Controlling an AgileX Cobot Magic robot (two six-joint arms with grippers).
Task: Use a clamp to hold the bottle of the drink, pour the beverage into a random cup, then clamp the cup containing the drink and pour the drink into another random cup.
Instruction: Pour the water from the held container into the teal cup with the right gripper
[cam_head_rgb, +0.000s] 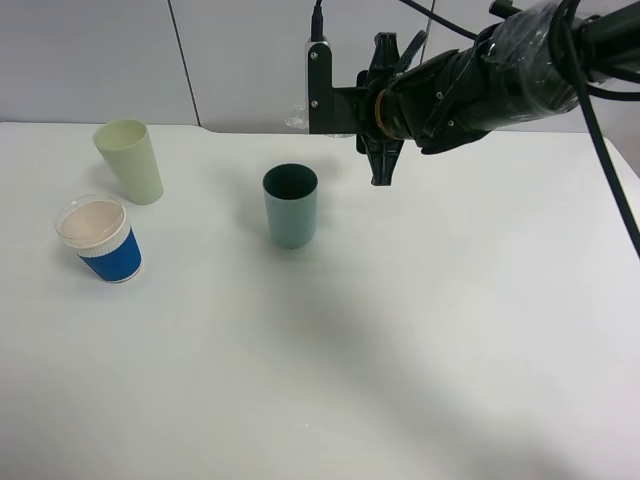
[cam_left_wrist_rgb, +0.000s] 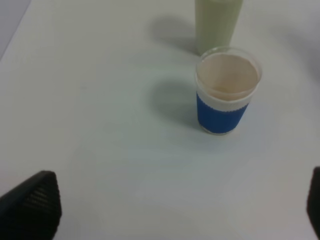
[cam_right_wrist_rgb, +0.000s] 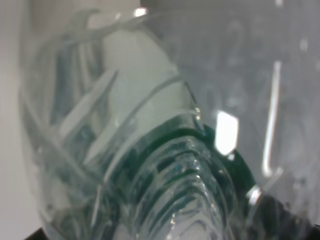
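Note:
The clear ridged bottle (cam_right_wrist_rgb: 150, 150) fills the right wrist view, and a dark green curve shows through its plastic. In the exterior high view my right gripper (cam_head_rgb: 325, 100) is turned on its side, high above the back of the table, shut on the bottle (cam_head_rgb: 297, 117), of which only a clear sliver shows. The teal cup (cam_head_rgb: 291, 205) stands upright just in front of and below it. At the far left is the pale green cup (cam_head_rgb: 130, 160) (cam_left_wrist_rgb: 217, 22), also upright. My left gripper (cam_left_wrist_rgb: 172, 210) is open over bare table and holds nothing. I cannot see any liquid flowing.
A white cup with a blue sleeve (cam_head_rgb: 100, 240) (cam_left_wrist_rgb: 227, 92) stands in front of the pale green cup, close to it. The white table (cam_head_rgb: 400, 350) stretches bare in front and to the right. The right arm's cables (cam_head_rgb: 600, 130) hang at the back right.

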